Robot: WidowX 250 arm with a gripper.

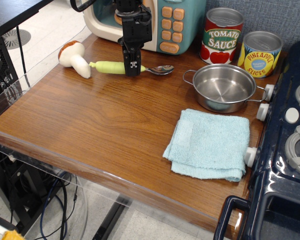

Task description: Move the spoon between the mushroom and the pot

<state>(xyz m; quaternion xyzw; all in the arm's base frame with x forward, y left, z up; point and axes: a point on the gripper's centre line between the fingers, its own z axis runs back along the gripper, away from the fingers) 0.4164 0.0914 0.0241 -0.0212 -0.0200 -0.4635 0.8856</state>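
The spoon [109,67] has a pale yellow-green handle and a shiny bowl pointing right toward the pot. It lies level, low over or on the wooden table near the back edge. My gripper [133,68] comes down from above and is shut on the spoon where handle meets bowl. The mushroom [73,57], with brown cap and white stem, lies just left of the handle's tip. The steel pot [224,88] with two loop handles stands to the right, a short gap from the spoon's bowl.
A toy microwave [172,25] stands right behind the gripper. A tomato sauce can [222,36] and a pineapple can [260,54] stand behind the pot. A folded light blue cloth [208,145] lies in front of the pot. A dark blue toy stove [290,145] borders the right.
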